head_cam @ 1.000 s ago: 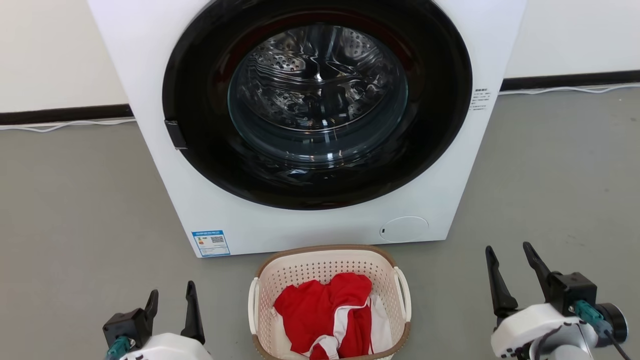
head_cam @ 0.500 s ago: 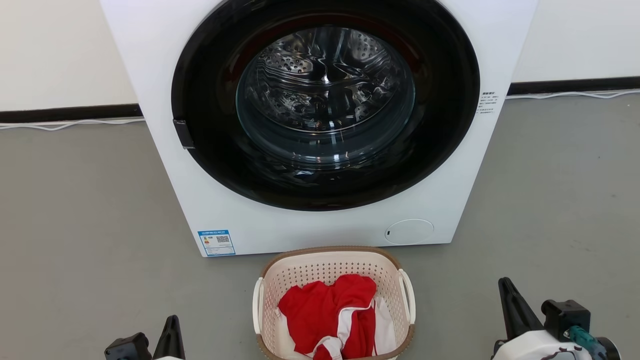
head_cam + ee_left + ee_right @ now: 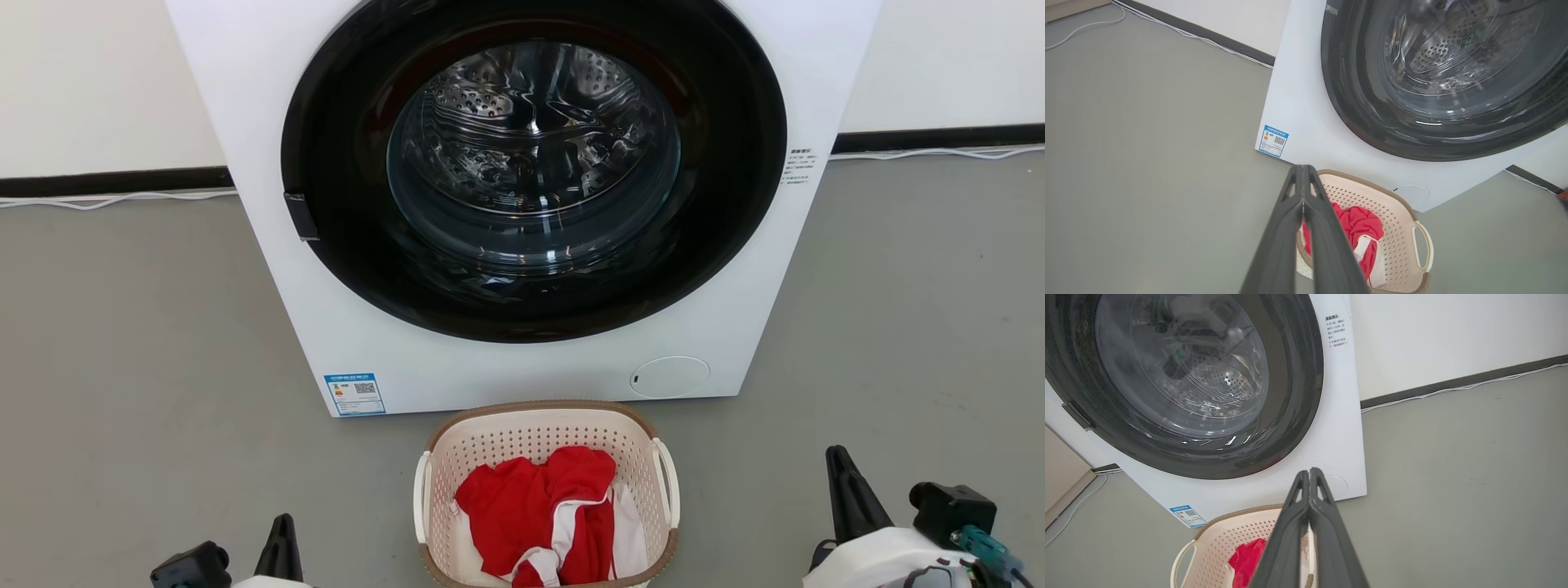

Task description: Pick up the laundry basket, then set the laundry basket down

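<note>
Two end effectors are seen nearest to the camera, low in the head view: the left end effector [image 3: 282, 535] and the right end effector [image 3: 845, 482], one at each side of the laundry basket [image 3: 522, 437] and well apart from it. In both wrist views the two dark fingers are pressed together up to their tips, so each one is clenched and nothing is grasped.

Between them the basket is stood upright on the grey floor [image 3: 122, 343], just in front of the washing machine [image 3: 245, 98]. A red garment [image 3: 522, 506] with some white cloth is held inside it. Its left loop handle [image 3: 420, 498] and right loop handle [image 3: 670, 490] are free. Farther back the dark round door [image 3: 531, 163] is seen, and behind the machine a white cable [image 3: 106, 200] is laid along the foot of the wall [image 3: 82, 82].

As for the step, two readings are allowed: a basket that waits to be lifted, or a basket that is already put down again. This cannot be decided here, so no next move is named. It is only judged that closed fingers could not take a handle.
</note>
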Robot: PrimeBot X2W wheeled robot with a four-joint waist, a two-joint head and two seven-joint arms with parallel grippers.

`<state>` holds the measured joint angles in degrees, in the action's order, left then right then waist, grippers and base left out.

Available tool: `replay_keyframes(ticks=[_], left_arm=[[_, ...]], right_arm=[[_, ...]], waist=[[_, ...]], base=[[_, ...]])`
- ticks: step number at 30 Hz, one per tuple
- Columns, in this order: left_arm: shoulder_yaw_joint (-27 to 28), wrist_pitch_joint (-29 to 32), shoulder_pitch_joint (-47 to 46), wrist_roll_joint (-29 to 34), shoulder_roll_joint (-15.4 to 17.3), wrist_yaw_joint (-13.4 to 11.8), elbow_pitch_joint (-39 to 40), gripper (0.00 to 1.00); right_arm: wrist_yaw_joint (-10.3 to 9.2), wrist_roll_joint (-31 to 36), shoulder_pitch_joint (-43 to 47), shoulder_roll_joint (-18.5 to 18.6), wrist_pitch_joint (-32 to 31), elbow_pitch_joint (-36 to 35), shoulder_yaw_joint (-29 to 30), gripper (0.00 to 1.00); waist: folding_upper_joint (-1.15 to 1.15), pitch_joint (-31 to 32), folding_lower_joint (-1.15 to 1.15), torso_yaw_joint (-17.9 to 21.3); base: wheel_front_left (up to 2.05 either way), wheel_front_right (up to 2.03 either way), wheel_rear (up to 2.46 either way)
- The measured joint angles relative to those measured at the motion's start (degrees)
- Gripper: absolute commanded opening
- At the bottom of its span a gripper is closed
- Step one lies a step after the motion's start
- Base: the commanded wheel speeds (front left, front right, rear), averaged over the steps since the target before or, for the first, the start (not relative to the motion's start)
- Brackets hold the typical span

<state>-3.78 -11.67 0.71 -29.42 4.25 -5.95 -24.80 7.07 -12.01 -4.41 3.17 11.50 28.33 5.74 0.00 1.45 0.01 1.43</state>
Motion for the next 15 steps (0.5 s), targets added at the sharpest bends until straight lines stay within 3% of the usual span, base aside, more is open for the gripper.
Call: replay_keyframes(ticks=[15], left_arm=[[1.1,2.4,-0.1,-8.5,-0.2,1.7,1.2,0.0]], right_arm=[[0.0,-10.9,0.0,0.0,-2.3,-1.8,0.1,0.0]], waist=[[0.0,-0.2,0.0,-0.2]], base=[[0.0,0.0,0.0]])
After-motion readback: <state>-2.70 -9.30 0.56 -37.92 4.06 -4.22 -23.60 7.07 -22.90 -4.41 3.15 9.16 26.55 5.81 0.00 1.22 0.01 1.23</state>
